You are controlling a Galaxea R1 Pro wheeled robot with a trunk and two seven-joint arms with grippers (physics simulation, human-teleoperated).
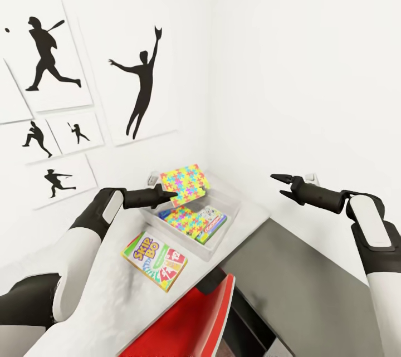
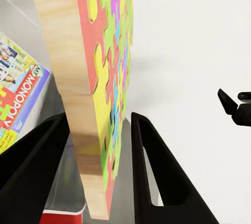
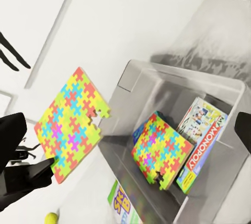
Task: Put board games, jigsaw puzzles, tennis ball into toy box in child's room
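Note:
My left gripper is shut on one jigsaw puzzle, a thin multicolour square held tilted above the grey toy box in the table's far corner. In the left wrist view the puzzle stands edge-on between both fingers. Inside the box lie the second jigsaw puzzle, a white-and-green Monopoly board game and a blue box edge. The Skip-Bo board game lies flat on the white table in front of the box. The tennis ball rests on the table. My right gripper hangs open and empty, right of the box. The bed is out of view.
A red chair stands against the table's near edge. A lower dark-grey unit adjoins the table on the right. White walls close in behind the box, the left one hung with black silhouette pictures.

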